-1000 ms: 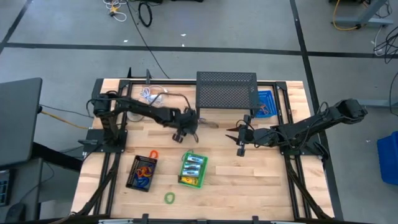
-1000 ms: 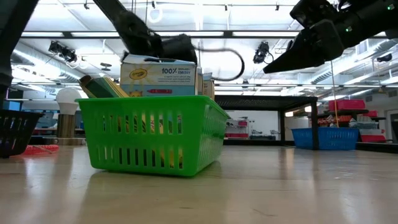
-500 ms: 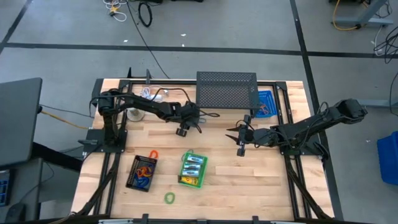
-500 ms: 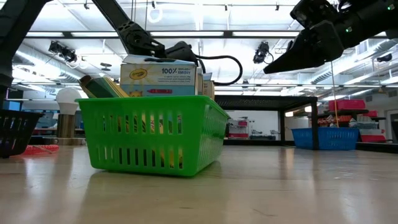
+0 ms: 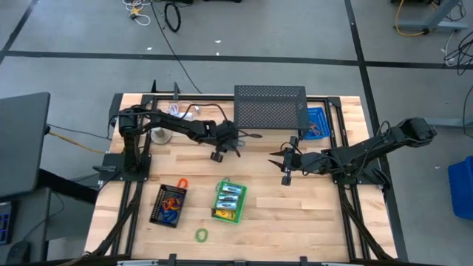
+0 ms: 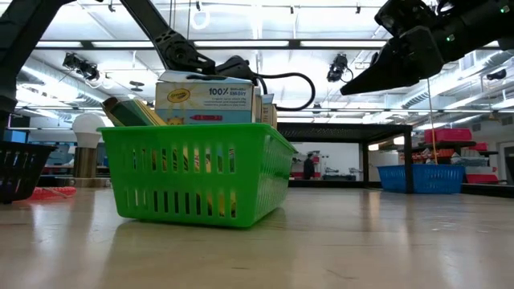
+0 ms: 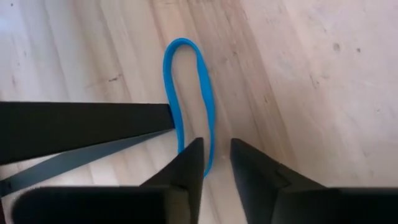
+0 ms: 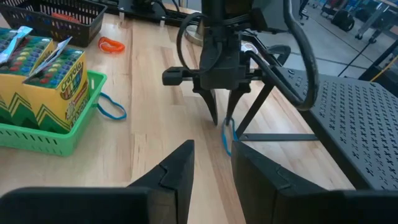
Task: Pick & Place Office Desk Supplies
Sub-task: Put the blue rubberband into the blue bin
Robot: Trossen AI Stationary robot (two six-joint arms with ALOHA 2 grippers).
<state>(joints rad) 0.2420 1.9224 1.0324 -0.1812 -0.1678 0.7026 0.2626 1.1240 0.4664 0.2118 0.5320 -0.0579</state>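
The left arm reaches out across the table, its left gripper (image 5: 224, 150) pointing down with the fingers (image 8: 213, 107) closing on a blue loop (image 7: 189, 99) just in front of the mesh stand (image 5: 270, 108). The right arm stretches in toward that stand, its right gripper (image 5: 284, 164) hanging above the table, fingers slightly apart, holding nothing.

A pale wooden table (image 5: 310, 214) stands on a grey concrete floor (image 5: 244, 29) crossed by dark tape lines (image 5: 222, 58). Loose cables (image 5: 171, 15) lie on the floor beyond it. A dark monitor (image 5: 21, 140) sits off one side. Seen level across the table, the room has a white ceiling with strip lights (image 6: 265, 32), shelving (image 6: 450, 140), blue bins (image 6: 422, 178) and a distant person (image 6: 308, 166).
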